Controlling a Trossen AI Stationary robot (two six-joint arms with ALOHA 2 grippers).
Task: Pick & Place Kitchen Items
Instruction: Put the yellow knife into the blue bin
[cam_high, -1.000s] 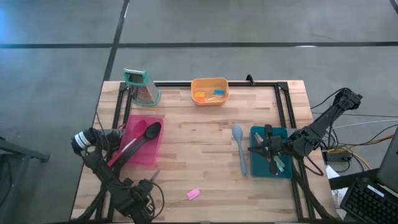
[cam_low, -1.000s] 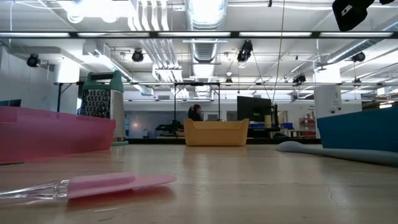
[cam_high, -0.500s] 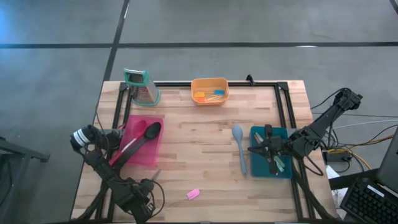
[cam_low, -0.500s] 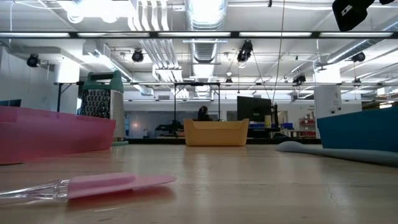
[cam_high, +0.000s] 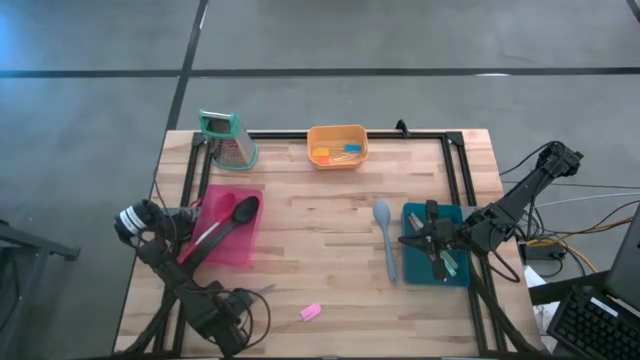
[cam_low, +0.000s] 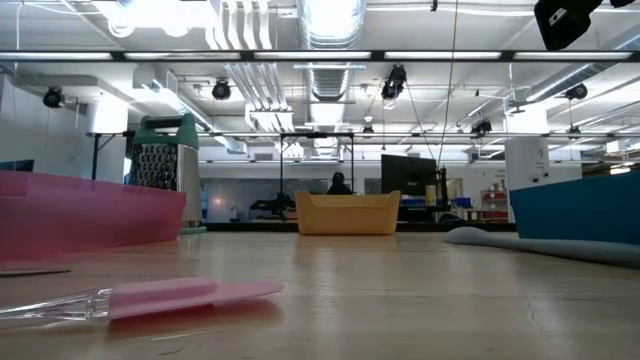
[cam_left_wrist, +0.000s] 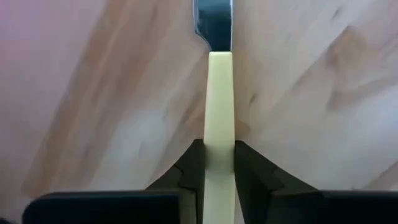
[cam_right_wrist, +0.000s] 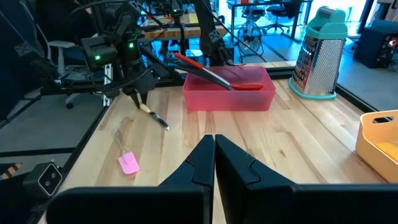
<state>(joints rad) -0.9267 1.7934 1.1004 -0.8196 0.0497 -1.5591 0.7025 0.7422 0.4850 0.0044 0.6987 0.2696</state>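
The left gripper (cam_left_wrist: 217, 177) is low over the wooden surface (cam_high: 330, 215), near its front left corner. Its jaws are clamped on the pale yellow handle of a knife (cam_left_wrist: 219, 124), and the metal blade points forward from the jaws and lies close to the wood. The pink tray (cam_high: 228, 225) stands just beyond these jaws, with the black spoon (cam_high: 240, 211) and the red spoon (cam_high: 200, 240) inside it. The small pink tool (cam_high: 310, 312) lies on the surface, a little to the side of the left jaws.

The right gripper (cam_right_wrist: 213, 152) waits over the blue tray (cam_high: 436, 245), and its jaws are pressed together with nothing between them. The pale-blue spoon (cam_high: 385, 240) lies just beside this tray.
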